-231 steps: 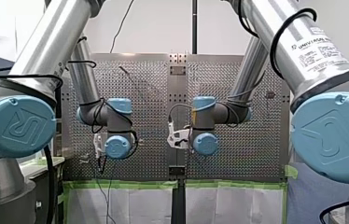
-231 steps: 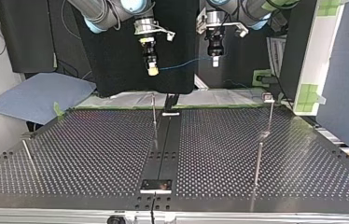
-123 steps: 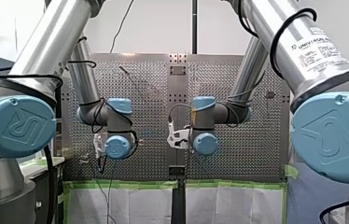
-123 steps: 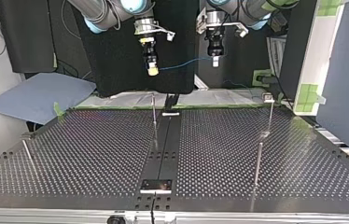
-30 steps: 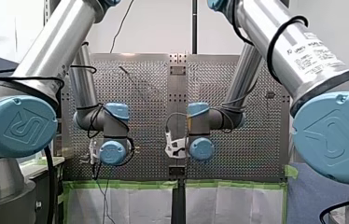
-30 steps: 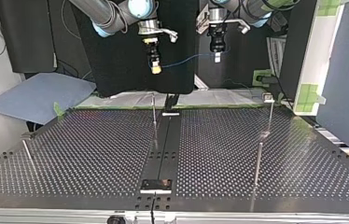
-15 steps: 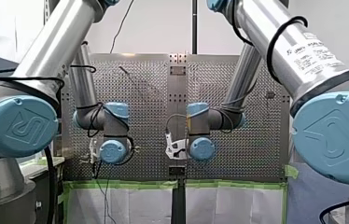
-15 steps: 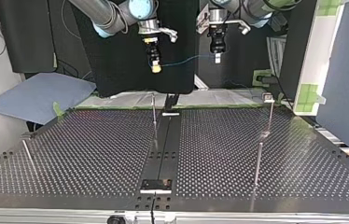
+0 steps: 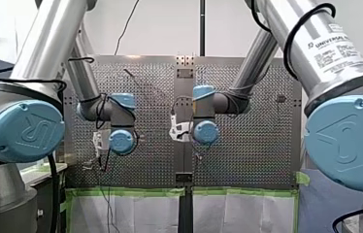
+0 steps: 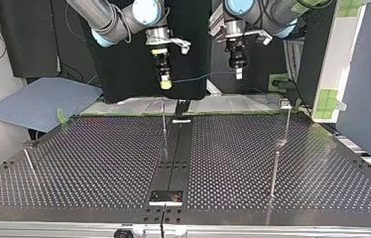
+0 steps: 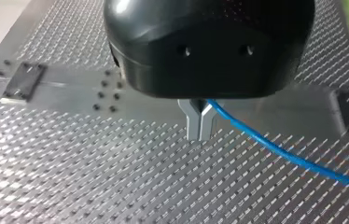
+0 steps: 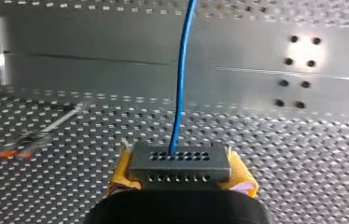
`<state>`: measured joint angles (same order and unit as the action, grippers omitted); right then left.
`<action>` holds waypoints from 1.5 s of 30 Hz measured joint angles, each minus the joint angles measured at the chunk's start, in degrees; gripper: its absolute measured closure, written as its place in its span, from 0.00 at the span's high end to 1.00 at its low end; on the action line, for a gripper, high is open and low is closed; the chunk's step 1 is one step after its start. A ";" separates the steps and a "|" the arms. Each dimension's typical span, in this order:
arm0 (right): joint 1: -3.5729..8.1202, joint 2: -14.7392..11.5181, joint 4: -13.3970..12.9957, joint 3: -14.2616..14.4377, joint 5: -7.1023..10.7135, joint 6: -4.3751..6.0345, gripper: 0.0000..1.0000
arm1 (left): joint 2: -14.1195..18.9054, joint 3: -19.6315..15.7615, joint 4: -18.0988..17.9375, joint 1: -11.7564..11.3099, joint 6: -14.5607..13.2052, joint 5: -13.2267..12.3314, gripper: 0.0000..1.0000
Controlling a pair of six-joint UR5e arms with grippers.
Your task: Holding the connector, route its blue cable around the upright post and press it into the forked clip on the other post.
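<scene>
Seen across the desk (image 10: 99, 163) in the top view, my right hand (image 10: 162, 84) hangs at the left, well above the perforated surface. Its yellow pads (image 12: 241, 176) are closed on the sides of the connector (image 12: 180, 162), and a hard tug along the line could, I judge, twist that block or pull it free. From it the blue cable (image 10: 201, 77) runs nearly level and fairly taut toward the right to my left hand (image 10: 238, 75), whose metal fingers (image 11: 192, 122) are pinched together on the strand. If the two hands spread apart, the wire could slip through that pinch or strain at the connector's socket. Both hands sit high and beyond the upright post (image 10: 163, 124), so coming down on its wrong side would miss the wrap. Further right, the post with a small head (image 10: 285, 104), probably the forked clip though too small to tell, stands well apart from the cable.
</scene>
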<state>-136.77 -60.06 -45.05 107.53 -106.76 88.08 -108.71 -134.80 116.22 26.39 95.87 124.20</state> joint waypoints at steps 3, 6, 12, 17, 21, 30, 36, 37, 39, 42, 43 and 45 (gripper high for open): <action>0.33 -1.54 1.46 -1.22 0.31 0.10 0.00 | 1.72 1.35 1.72 -0.49 -0.93 1.70 0.00; 0.56 -2.99 2.89 -2.57 0.77 0.08 0.00 | 3.45 2.67 3.45 -0.88 -1.25 3.42 0.00; 1.08 -6.25 6.14 -5.80 3.52 0.20 0.00 | 6.88 5.56 6.88 -1.66 -0.58 6.58 0.00; 1.74 -9.25 9.29 -8.96 5.49 0.26 0.00 | 9.75 8.36 9.78 -2.14 0.30 8.19 0.00; 2.33 -10.09 11.81 -11.04 7.20 0.27 0.00 | 12.19 10.81 12.20 -2.53 0.62 9.06 0.00; 3.91 -10.23 15.48 -14.97 11.53 0.35 0.00 | 16.93 15.54 16.96 -3.80 0.89 10.58 0.00; 4.75 -10.22 16.55 -17.46 14.65 0.44 0.00 | 20.00 18.62 20.01 -5.15 0.53 10.64 0.00; 4.86 -10.22 16.90 -18.04 15.06 0.44 0.00 | 20.51 19.13 20.55 -5.33 0.50 10.63 0.00; 5.00 -10.21 17.38 -18.99 15.53 0.46 0.00 | 21.72 20.34 21.73 -5.79 0.25 10.56 0.00; 5.16 -10.16 18.10 -20.56 16.20 0.47 0.00 | 23.50 22.13 23.51 -6.90 -0.23 10.22 0.00; 5.21 -10.16 18.31 -21.15 16.52 0.49 0.00 | 24.06 22.67 24.09 -7.35 -0.28 9.92 0.00; 5.28 -10.15 18.47 -21.89 17.00 0.50 0.00 | 25.23 23.85 25.23 -8.40 -0.15 9.10 0.00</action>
<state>-131.49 -70.21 -26.58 85.64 -89.76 88.58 -83.49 -110.95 141.45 17.99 95.72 133.30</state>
